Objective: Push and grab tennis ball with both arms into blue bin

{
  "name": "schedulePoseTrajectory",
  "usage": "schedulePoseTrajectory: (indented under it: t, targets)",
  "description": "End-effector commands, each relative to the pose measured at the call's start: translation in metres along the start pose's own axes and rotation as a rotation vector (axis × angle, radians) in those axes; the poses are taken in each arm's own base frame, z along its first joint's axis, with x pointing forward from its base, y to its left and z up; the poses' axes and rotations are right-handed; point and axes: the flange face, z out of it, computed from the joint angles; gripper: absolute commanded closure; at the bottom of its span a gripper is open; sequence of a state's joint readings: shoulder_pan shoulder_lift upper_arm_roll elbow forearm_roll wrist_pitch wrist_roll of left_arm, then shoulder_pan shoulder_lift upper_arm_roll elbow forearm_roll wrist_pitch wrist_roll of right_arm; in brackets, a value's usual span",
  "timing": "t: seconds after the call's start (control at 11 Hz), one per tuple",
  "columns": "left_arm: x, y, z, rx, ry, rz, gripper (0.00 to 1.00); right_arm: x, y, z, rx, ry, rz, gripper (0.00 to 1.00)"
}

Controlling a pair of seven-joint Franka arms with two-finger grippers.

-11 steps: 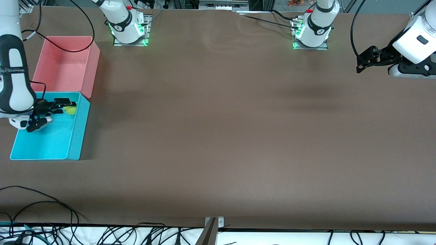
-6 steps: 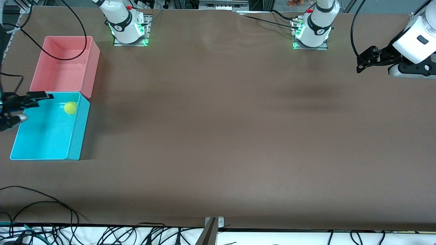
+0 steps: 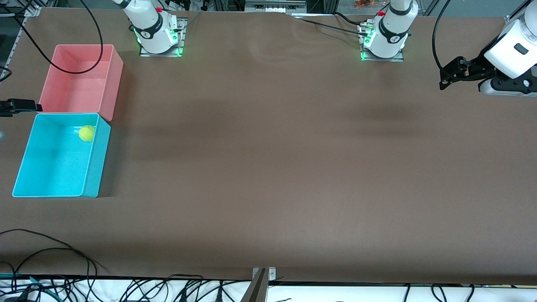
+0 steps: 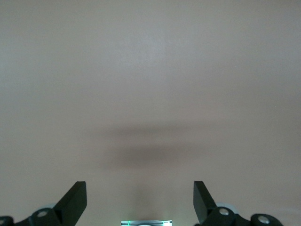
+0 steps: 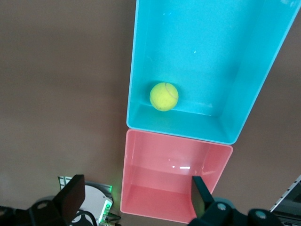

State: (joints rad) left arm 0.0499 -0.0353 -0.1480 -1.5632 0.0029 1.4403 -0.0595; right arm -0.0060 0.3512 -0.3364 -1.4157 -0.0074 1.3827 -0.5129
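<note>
The tennis ball (image 3: 87, 133) lies inside the blue bin (image 3: 95, 167), in the corner next to the pink bin. It also shows in the right wrist view as a yellow-green ball (image 5: 164, 96) against the blue bin's wall (image 5: 134, 70). My right gripper (image 5: 136, 197) is open and empty, high above the two bins. In the front view only one of its fingers (image 3: 20, 105) shows, at the picture's edge. My left gripper (image 3: 444, 79) waits open and empty over bare table at the left arm's end, with nothing between its fingers (image 4: 75, 200).
An empty pink bin (image 3: 113, 84) stands against the blue bin, farther from the front camera. The two arm bases (image 3: 157, 37) (image 3: 384, 42) sit along the table's back edge. Loose black cables (image 3: 63, 251) lie at the table's near edge.
My right gripper has pulled up and away from the blue bin toward the table's end. The ball stays in the bin. The left arm has not moved.
</note>
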Motion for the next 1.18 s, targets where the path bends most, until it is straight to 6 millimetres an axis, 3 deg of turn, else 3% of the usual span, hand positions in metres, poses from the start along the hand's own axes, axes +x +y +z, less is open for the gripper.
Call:
schedulePoseTrajectory:
  t: [0.0, 0.09, 0.27, 0.45, 0.55, 0.82, 0.91, 1.09]
  targets:
    - [-0.002, 0.001, -0.006, -0.013, -0.004, -0.006, 0.0, 0.009, -0.038, -0.04, -0.103, 0.018, 0.159, 0.0]
    - [-0.002, 0.003, -0.006, -0.013, -0.004, -0.003, 0.0, 0.011, -0.05, -0.047, -0.122, 0.027, 0.171, 0.0]
    - [-0.003, 0.003, -0.007, -0.015, -0.002, -0.003, 0.0, 0.002, -0.051, -0.062, -0.114, 0.04, 0.164, 0.0]
    - [-0.003, 0.003, -0.007, -0.015, -0.004, -0.003, 0.0, -0.019, -0.058, -0.081, -0.099, 0.042, 0.094, 0.0]
    - [-0.003, 0.003, -0.007, -0.015, -0.002, -0.003, 0.0, -0.035, -0.068, -0.101, -0.1, 0.101, 0.081, 0.0]
    - [-0.003, 0.004, -0.007, -0.014, -0.002, -0.001, 0.0, -0.086, -0.067, -0.087, -0.029, 0.3, 0.095, 0.0]
    - [-0.003, 0.003, -0.007, -0.015, -0.002, -0.003, 0.0, -0.089, -0.088, -0.077, -0.037, 0.351, 0.092, 0.0]
    - [-0.003, 0.003, -0.007, -0.015, -0.002, -0.003, 0.0, -0.075, -0.131, -0.068, -0.052, 0.406, 0.161, 0.0]
